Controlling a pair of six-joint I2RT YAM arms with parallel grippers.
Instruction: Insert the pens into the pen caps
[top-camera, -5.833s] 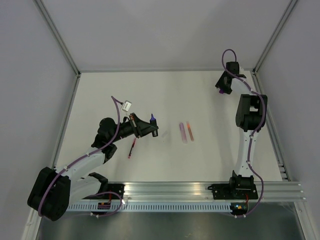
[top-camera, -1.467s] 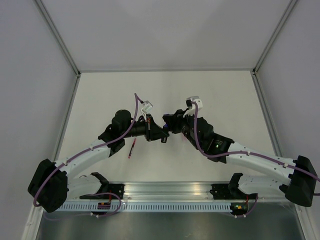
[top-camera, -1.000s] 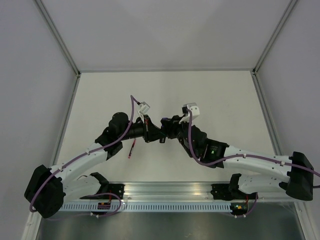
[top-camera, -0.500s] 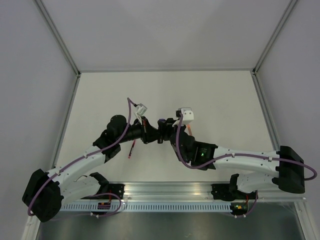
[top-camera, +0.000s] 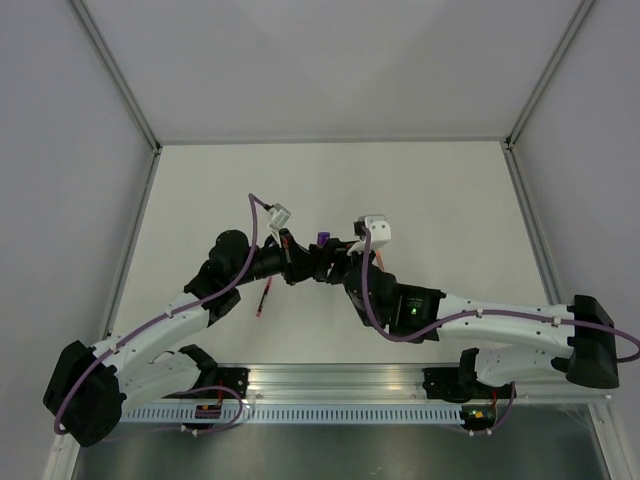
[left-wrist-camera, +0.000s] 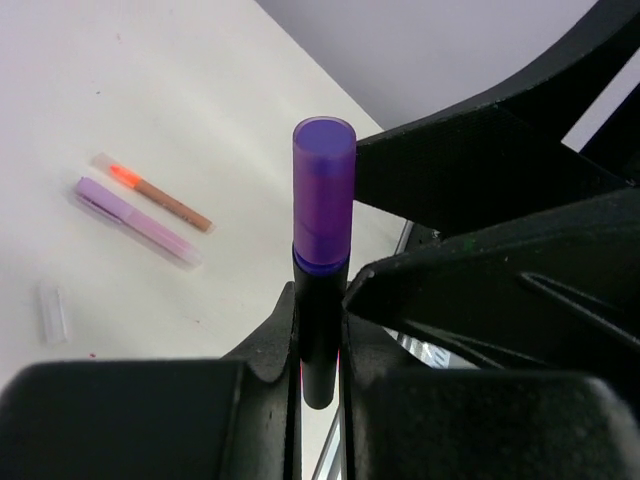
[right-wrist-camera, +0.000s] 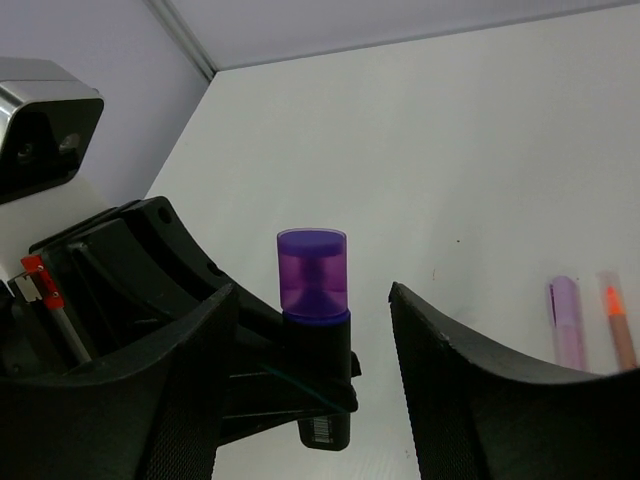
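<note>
One black marker (left-wrist-camera: 321, 300) stands upright above the worktop (top-camera: 450, 200), clamped low in the left hand (left-wrist-camera: 320, 352), its purple cap (right-wrist-camera: 312, 262) on top between the spread fingers (right-wrist-camera: 450, 380) of the right hand (right-wrist-camera: 313, 305), touching neither, so any seating push runs down its axis.

The right tool (right-wrist-camera: 312, 290) has swung in from the far right corner of the surface (top-camera: 450, 200) to meet the left tool (top-camera: 310, 265) at the middle, the purple cap (left-wrist-camera: 323, 190) it carried now sits on the black marker (left-wrist-camera: 318, 330), and its fingers have spread clear.
</note>
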